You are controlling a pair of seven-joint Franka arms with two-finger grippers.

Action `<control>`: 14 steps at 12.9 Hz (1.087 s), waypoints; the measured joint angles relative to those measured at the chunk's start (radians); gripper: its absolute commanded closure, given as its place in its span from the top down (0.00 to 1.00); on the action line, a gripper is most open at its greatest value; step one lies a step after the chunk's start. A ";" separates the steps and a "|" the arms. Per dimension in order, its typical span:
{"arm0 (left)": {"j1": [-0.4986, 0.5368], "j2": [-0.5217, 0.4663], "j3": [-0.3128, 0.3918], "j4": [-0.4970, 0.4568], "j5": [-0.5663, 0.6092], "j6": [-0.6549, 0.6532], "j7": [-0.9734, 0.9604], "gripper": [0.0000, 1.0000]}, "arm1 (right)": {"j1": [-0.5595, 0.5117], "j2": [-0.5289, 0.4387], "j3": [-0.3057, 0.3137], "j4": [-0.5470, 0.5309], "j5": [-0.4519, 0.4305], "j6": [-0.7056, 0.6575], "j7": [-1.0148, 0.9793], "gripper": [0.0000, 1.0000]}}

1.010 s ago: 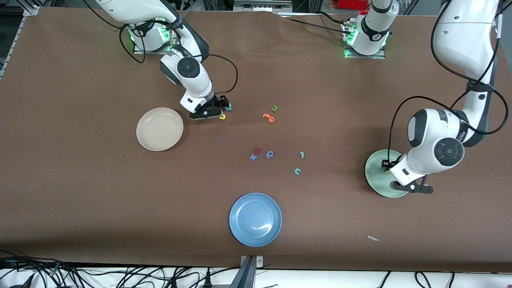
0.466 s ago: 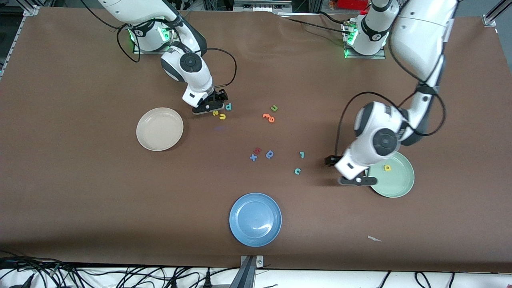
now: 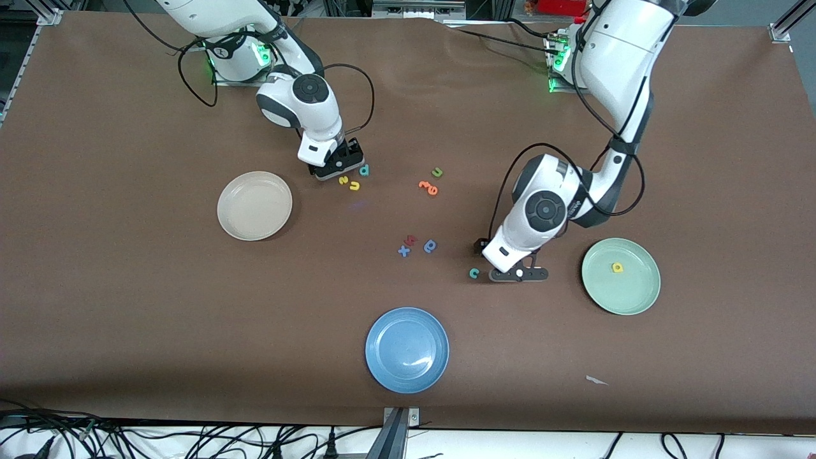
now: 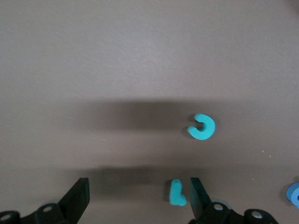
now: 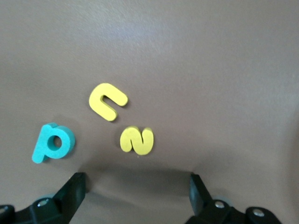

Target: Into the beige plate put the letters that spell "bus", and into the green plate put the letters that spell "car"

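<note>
My left gripper (image 3: pixel 486 254) is open and low over the table. The thin teal r (image 4: pixel 177 192) lies between its fingers, close to one of them (image 4: pixel 197 189). In the front view the hand hides the r. The teal c (image 3: pixel 474 273) (image 4: pixel 202 127) lies just beside this gripper. The yellow a (image 3: pixel 617 268) lies in the green plate (image 3: pixel 631 299). My right gripper (image 3: pixel 341 164) is open with nothing between its fingers. It hangs beside the teal b (image 3: pixel 364 169) (image 5: pixel 52 143), yellow s (image 3: pixel 343 180) (image 5: pixel 137 140) and yellow u (image 3: pixel 354 185) (image 5: pixel 107 101). The beige plate (image 3: pixel 254 205) holds no letters.
A green u (image 3: pixel 437 171) and orange letters (image 3: pixel 428 187) lie mid-table. A red letter (image 3: pixel 411 240), a blue x (image 3: pixel 403 251) and a blue looped letter (image 3: pixel 430 246) lie nearer the front camera. A blue plate (image 3: pixel 407 349) sits near the front edge, and a white scrap (image 3: pixel 597 380) lies nearby.
The left arm has swung from over the green plate, where the yellow a now lies, across to the teal r, its gripper opening. The right gripper has shifted slightly, uncovering the yellow s.
</note>
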 measured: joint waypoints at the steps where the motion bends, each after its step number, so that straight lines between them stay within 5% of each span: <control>1: -0.012 0.011 0.000 0.000 0.000 0.010 -0.014 0.85 | 0.000 0.000 0.000 0.003 -0.007 0.001 0.000 0.99; 14: -0.058 0.033 0.000 -0.003 0.000 0.015 -0.109 0.18 | 0.000 0.018 -0.001 0.044 -0.034 0.002 -0.001 0.84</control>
